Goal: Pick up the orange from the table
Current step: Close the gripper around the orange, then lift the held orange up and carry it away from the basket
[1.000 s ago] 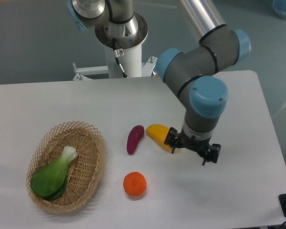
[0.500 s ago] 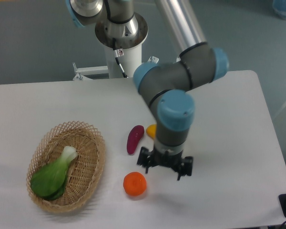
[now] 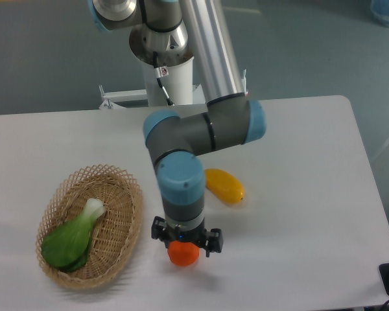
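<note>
Positioning ourselves directly above the orange, we held the gripper over the fruit, which lay on the table near its front edge, roughly midway along it. The fingers appeared spread open above the orange, not yet clamped on it, though the wrist hid most of the gap and we could not tell whether they touched the peel. The orange rested on the tabletop, so we judged the step in hand to be the final alignment before the grasp. The next move called for lowering until the fingers bracketed the widest part, closing, then lifting. A yellow mango-like fruit lay behind, toward the middle, and a wicker basket holding a green vegetable sat toward the front left corner.
</note>
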Motion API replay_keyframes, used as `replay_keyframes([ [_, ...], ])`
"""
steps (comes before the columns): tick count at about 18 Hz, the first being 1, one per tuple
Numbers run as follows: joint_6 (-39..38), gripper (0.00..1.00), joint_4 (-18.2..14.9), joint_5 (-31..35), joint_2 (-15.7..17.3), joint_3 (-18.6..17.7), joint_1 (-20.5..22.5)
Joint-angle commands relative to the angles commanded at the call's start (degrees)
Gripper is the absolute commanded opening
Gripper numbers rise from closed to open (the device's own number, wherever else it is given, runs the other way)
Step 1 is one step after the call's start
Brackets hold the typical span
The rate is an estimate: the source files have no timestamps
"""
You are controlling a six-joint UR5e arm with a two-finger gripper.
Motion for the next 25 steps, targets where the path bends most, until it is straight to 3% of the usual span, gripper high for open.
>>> replay_keyframes([
  [20,0.09,1.00,0.09,5.09,-4.92,0.00,-0.97],
  [23,0.09,0.47,0.09,5.80,-5.02,0.26,-1.41],
  [25,0.17,0.44,0.17,5.80,-4.93,0.79,-1.41],
])
